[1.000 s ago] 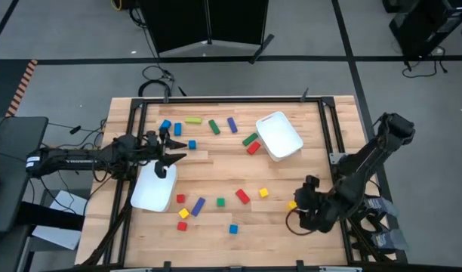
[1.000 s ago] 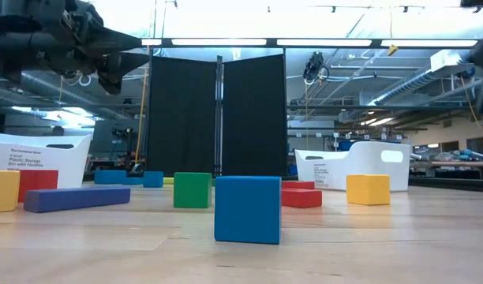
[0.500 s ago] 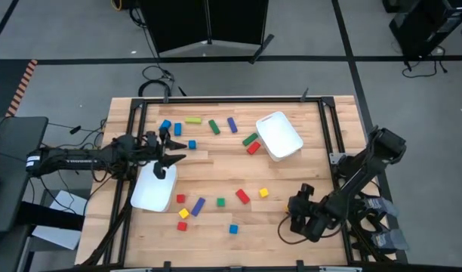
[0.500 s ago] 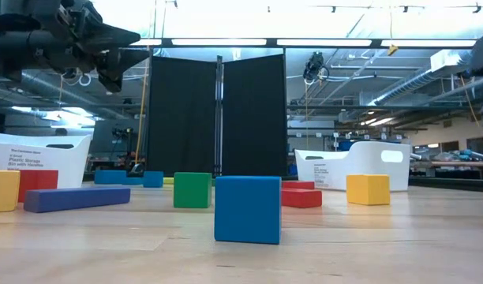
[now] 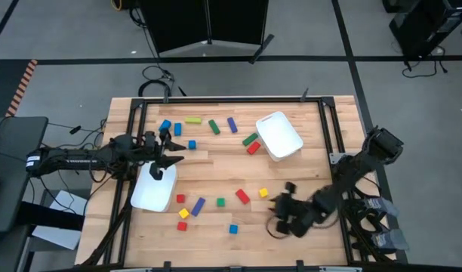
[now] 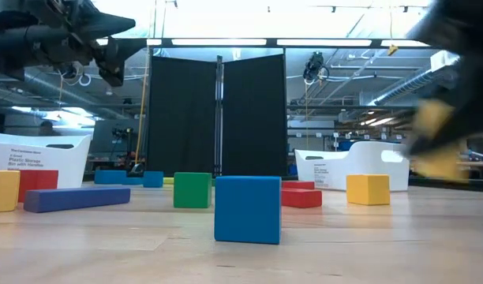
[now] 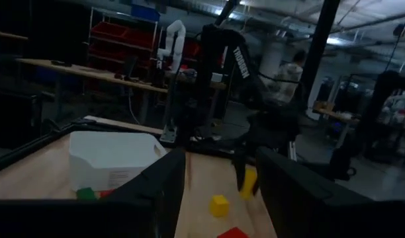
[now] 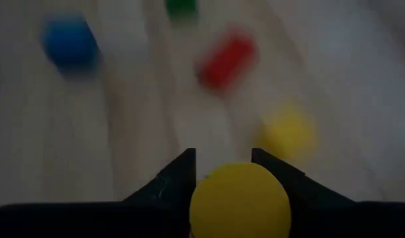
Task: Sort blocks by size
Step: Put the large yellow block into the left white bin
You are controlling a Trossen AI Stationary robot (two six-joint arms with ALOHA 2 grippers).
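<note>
My right gripper [image 5: 278,207] hovers near the table's front right, shut on a small yellow block [image 8: 237,198], also seen as a blurred yellow block [image 6: 435,146] in the low view. My left gripper [image 5: 170,155] waits open and empty over the far end of the left white tray [image 5: 152,193]. Several coloured blocks lie flat on the wood: a red block [image 5: 242,196], a yellow cube [image 5: 263,193], a blue cube [image 5: 233,228] and a purple bar [image 5: 197,205]. More blocks lie near the far edge, among them a green block [image 5: 214,127]. My right gripper pinches the yellow block by two opposite sides [image 8: 197,195] between its two fingers. The fingers slant down toward the table's left. The block [image 7: 247,182] is lifted clear of the table.
A second white tray [image 5: 279,136] stands at the back right, with a green block [image 5: 251,139] and a red block [image 5: 253,148] beside it. Black rails [image 5: 325,128] frame the table. Bare wood lies in the middle of the table.
My right gripper has swept toward the table's left along the front edge, tipping further down. It has taken hold of the yellow block that lay by the front right edge, and that block is now off the table.
</note>
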